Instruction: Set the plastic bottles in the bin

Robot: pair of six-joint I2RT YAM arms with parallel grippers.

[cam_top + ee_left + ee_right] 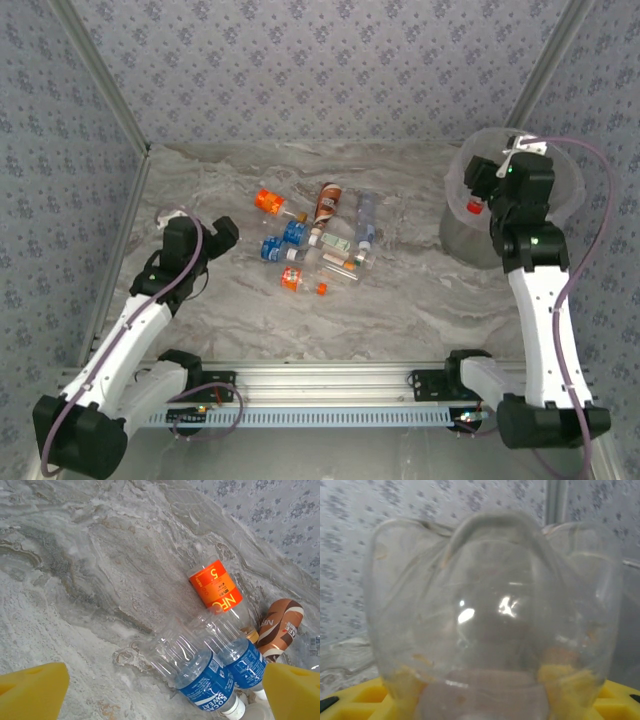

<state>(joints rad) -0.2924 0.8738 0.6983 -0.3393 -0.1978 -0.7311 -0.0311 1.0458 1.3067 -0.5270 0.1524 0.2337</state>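
Above the bin (458,235) at the far right of the bench (420,292), the right fingers (476,195) are closed on a clear bottle (490,620). The left fingers (224,232) are spread wide and empty, well above the bench, left of the other bottles (310,242) heaped mid-bench. The drop looks like the risky part. The fingers seem to hang nearer the bin's left rim than its middle, so a bottle released there could strike the rim and bounce back onto the bench. A descending arm could also nudge so light a bin. From overhead the arm covers most of the bin's mouth, so its contents cannot be told, and the held bottle is barely visible. In the right wrist view the yellow fingers show on both sides of the bottle and only blurred through it, leaving the exact grip unclear. The heap overlaps too much to count, though an orange-labelled bottle (215,587), two blue-labelled bottles (207,682) and a brown bottle (280,630) stand out.
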